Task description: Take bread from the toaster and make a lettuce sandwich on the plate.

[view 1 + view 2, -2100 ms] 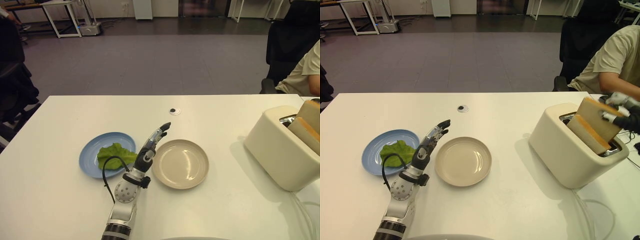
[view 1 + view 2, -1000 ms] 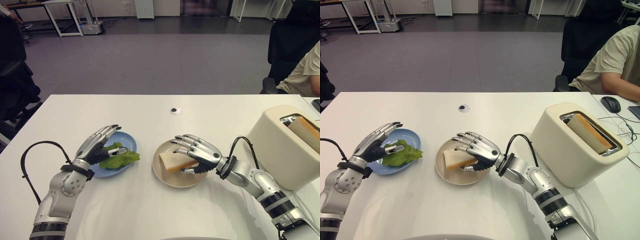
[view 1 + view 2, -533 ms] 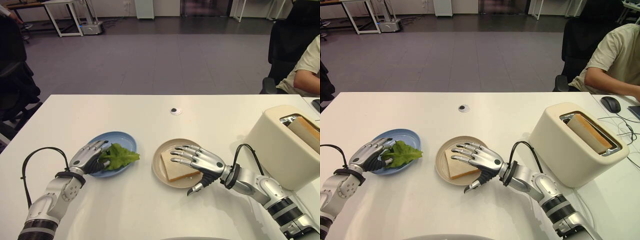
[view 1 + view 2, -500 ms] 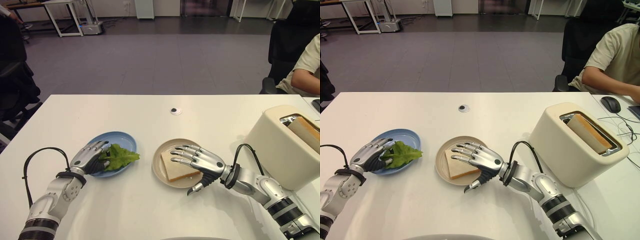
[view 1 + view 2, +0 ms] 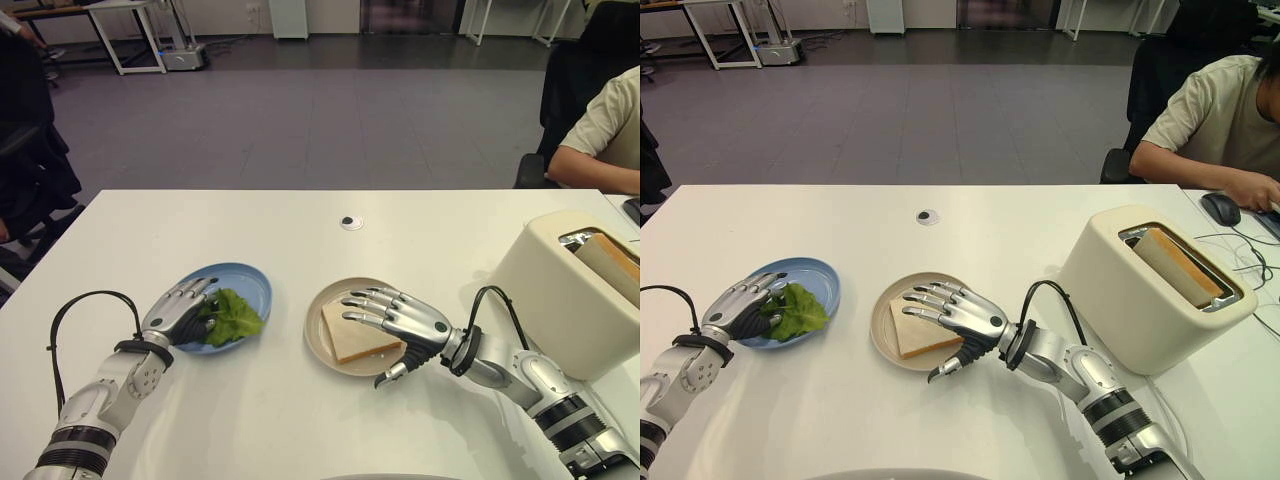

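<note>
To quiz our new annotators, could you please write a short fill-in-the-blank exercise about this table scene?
1. The left hand grips the ____ in the blue plate.
2. The right hand is spread open over the ____ on the beige plate.
3. Another slice stands in the ____.

Missing words: lettuce; bread; toaster.

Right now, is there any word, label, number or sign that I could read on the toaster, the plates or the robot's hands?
None can be read.
The toaster: plain cream, no print visible.
The blue plate and the beige plate: no marks.
The left hand, at the lettuce, and the right hand, over the bread: no lettering that can be made out.
</note>
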`<state>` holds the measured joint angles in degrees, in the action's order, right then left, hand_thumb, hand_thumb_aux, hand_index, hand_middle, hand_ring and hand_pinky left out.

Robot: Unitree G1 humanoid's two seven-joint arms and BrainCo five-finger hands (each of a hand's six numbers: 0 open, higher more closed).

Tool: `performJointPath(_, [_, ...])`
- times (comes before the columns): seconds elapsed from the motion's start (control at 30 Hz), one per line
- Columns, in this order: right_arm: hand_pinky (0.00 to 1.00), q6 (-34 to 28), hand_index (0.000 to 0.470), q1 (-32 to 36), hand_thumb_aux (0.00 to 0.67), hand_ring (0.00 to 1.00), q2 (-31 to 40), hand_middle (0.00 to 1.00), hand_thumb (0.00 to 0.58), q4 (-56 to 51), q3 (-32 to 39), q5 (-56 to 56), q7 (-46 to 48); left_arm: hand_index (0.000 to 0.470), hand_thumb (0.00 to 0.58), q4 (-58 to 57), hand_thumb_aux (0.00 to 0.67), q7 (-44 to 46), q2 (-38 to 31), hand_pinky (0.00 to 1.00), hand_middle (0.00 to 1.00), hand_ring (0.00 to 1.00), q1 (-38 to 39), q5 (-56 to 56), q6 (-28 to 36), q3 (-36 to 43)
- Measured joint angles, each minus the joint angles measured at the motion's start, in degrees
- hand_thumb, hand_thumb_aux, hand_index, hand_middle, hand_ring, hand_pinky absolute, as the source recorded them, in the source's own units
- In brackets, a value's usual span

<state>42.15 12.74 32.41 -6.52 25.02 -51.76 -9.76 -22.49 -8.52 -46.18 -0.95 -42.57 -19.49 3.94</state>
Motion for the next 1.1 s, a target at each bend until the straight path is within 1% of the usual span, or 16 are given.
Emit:
performJointPath(0.1, [0.00, 0.0, 0.000, 0.0, 0.000, 0.00, 0.0, 0.00, 0.000, 0.0, -0.3, 0.2, 0.0, 0.470, 0.580, 1.0, 0.670, -0.9, -0.4, 0.00, 0.00, 0.00, 1.0, 0.7, -0.5, -0.3])
performJointPath(0.17, [0.00, 0.0, 0.000, 0.0, 0.000, 0.00, 0.0, 0.00, 0.000, -0.2, -0.9, 0.7, -0.2, 0.470, 0.580, 3.8, 0.670, -2.0, -1.4, 0.00, 0.00, 0.00, 2.6, 1.3, -1.1, -2.3])
performJointPath(0.33, [0.00, -0.5, 0.000, 0.3, 0.000, 0.00, -0.3, 0.00, 0.000, -3.5, -4.5, 4.0, -3.2, 0.470, 0.580, 15.4, 0.670, -3.3, -2.2, 0.00, 0.00, 0.00, 6.0, 9.1, -3.8, -11.4])
performJointPath(0.37, [0.00, -0.8, 0.000, 0.3, 0.000, 0.00, -0.5, 0.00, 0.000, -5.2, -6.0, 5.6, -4.4, 0.470, 0.580, 18.6, 0.670, -2.7, -1.9, 0.00, 0.00, 0.00, 6.6, 11.2, -4.5, -12.4])
performJointPath(0.47, [0.00, -0.6, 0.000, 0.7, 0.000, 0.00, -1.1, 0.00, 0.000, -9.5, -9.5, 10.3, -6.8, 0.470, 0.580, 24.4, 0.670, 0.0, 0.8, 0.00, 0.00, 0.00, 6.8, 14.6, -4.8, -12.1])
performJointPath(0.53, [0.00, -0.5, 0.000, 1.5, 0.000, 0.00, -1.6, 0.00, 0.000, -12.7, -11.6, 13.3, -8.0, 0.470, 0.580, 26.8, 0.670, 3.0, 4.9, 0.00, 0.00, 0.00, 5.6, 17.1, -5.0, -8.3])
performJointPath(0.63, [0.00, 0.0, 0.000, 2.6, 0.000, 0.00, -2.5, 0.00, 0.000, -15.6, -12.1, 14.3, -8.6, 0.470, 0.580, 27.6, 0.670, 8.1, 11.1, 0.00, 0.00, 0.00, 1.9, 20.1, -5.0, -1.1])
performJointPath(0.7, [0.00, 0.1, 0.000, 2.9, 0.000, 0.00, -3.0, 0.00, 0.000, -16.9, -12.1, 14.3, -8.9, 0.470, 0.580, 26.8, 0.670, 11.1, 15.2, 0.00, 0.00, 0.00, -1.7, 21.4, -5.0, 3.2])
performJointPath(0.77, [0.00, 0.3, 0.000, 3.4, 0.000, 0.00, -3.3, 0.00, 0.000, -17.7, -12.0, 14.3, -9.2, 0.470, 0.580, 24.1, 0.670, 12.8, 17.7, 0.00, 0.00, 0.00, -4.7, 20.9, -5.1, 6.3])
performJointPath(0.87, [0.00, 0.3, 0.000, 4.0, 0.000, 0.00, -3.6, 0.00, 0.000, -18.8, -11.9, 14.1, -9.5, 0.470, 0.580, 17.6, 0.670, 12.9, 19.5, 0.00, 0.00, 0.00, -8.9, 14.8, -5.0, 10.7])
performJointPath(1.0, [0.00, 0.4, 0.000, 4.6, 0.000, 0.00, -4.1, 0.00, 0.000, -19.4, -10.8, 12.3, -9.9, 0.470, 0.580, 11.5, 0.670, 11.0, 20.4, 0.00, 0.00, 0.00, -15.1, 0.8, -2.0, 16.9])
performJointPath(1.1, [0.00, 0.5, 0.000, 4.6, 0.000, 0.00, -4.2, 0.00, 0.000, -19.4, -9.9, 11.2, -10.0, 0.470, 0.580, 10.2, 0.670, 9.6, 20.5, 0.00, 0.00, 0.00, -16.0, -3.7, -0.4, 18.7])
